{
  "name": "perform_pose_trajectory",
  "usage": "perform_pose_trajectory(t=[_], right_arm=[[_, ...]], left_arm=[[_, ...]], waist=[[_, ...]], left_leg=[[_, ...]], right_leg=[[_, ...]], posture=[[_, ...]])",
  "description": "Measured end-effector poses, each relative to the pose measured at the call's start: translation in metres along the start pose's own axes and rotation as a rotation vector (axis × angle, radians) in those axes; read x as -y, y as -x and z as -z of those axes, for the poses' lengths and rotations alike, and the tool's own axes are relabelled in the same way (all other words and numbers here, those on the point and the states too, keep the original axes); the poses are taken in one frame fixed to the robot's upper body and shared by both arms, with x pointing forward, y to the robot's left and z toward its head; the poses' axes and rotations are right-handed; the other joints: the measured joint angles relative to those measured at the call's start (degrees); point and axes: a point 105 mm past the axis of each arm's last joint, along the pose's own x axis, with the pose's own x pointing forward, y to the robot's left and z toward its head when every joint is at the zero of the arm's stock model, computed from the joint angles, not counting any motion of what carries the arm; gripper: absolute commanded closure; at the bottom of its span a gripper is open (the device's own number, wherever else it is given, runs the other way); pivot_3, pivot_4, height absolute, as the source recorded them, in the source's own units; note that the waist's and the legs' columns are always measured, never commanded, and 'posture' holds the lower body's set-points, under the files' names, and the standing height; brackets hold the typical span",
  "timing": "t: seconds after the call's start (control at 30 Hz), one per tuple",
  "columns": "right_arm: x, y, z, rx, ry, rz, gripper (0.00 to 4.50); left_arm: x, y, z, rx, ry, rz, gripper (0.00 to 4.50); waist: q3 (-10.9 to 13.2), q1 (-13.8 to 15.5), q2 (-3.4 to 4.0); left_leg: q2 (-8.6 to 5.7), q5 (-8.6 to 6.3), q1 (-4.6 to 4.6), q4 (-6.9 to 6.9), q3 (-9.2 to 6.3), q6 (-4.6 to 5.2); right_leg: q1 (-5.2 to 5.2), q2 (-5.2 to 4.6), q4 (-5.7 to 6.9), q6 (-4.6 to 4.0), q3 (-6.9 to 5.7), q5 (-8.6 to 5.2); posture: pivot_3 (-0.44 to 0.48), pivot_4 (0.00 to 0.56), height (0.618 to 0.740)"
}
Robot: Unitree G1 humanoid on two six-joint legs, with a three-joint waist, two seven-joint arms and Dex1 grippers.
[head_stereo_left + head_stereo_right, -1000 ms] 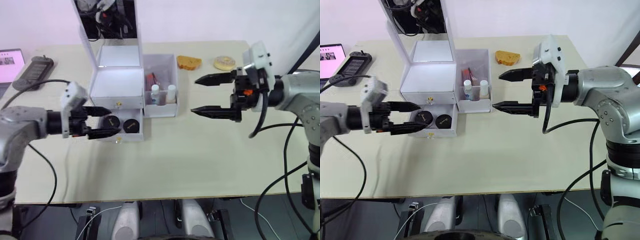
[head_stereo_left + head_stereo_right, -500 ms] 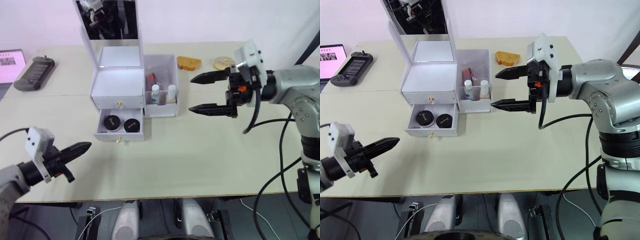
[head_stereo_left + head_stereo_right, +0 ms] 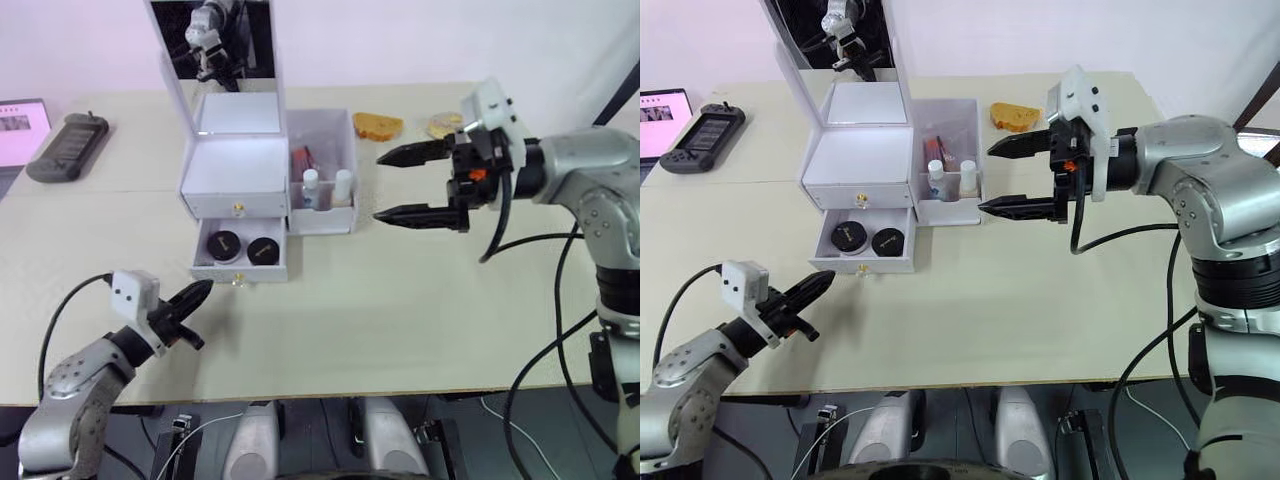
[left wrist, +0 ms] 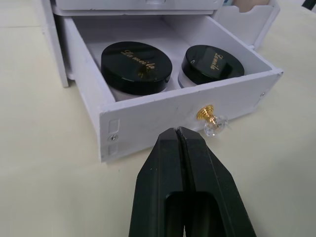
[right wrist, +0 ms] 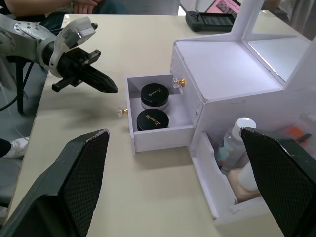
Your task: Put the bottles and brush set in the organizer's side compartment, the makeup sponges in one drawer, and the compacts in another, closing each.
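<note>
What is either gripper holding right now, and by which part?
Nothing. The left gripper is shut and empty, just short of the open lower drawer. The right gripper is open and empty, beside the side compartment.

Beige table [image 3: 400, 300] with organizer [image 3: 262, 190], sponges [image 3: 378, 125], handheld console [image 3: 66, 146].

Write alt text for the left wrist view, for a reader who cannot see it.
The left gripper, its black fingers shut, points at the front of an open white drawer with a gold and crystal knob. Two black-lidded compacts with gold script lie side by side inside, on a beige table.
</note>
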Motion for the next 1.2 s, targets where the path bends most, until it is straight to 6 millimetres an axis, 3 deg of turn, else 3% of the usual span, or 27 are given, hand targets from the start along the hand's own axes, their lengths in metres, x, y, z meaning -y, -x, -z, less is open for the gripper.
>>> perform_pose_trajectory(t=[0.17,0.37,0.77,1.2], right_arm=[[0.001,0.007,-0.004,-0.008,0.010,0.029,0.00],[-0.001,0.009,-0.006,-0.018,0.029,0.034,0.00],[0.000,0.018,-0.006,-0.037,0.032,0.077,0.00],[0.001,0.026,-0.004,-0.076,0.028,0.091,0.00]], left_arm=[[0.002,-0.014,0.005,0.001,0.015,0.024,4.48],[-0.007,-0.036,-0.013,0.051,0.005,0.022,4.48],[-0.016,-0.068,-0.022,0.020,-0.028,0.033,4.48],[-0.029,-0.087,-0.029,0.009,-0.078,0.013,4.48]], waist=[[0.00,0.03,0.00],[0.00,0.06,0.00],[0.01,0.12,0.00],[0.01,0.07,0.00]], left_leg=[[0.00,0.00,0.00,-0.03,0.00,0.00],[-0.01,0.00,0.00,0.02,-0.02,0.00],[-0.01,0.00,0.00,-0.02,-0.02,0.00],[-0.01,0.00,-0.01,-0.03,-0.02,0.00]], right_leg=[[-0.01,0.00,0.00,0.01,0.00,0.00],[0.02,0.01,0.01,0.03,0.00,0.02],[0.01,0.02,0.01,0.07,0.00,0.02],[0.01,0.02,-0.01,0.10,0.00,0.02]], posture=[[0.000,0.150,0.740],[0.000,0.150,0.740],[0.000,0.150,0.740],[0.000,0.150,0.740]])
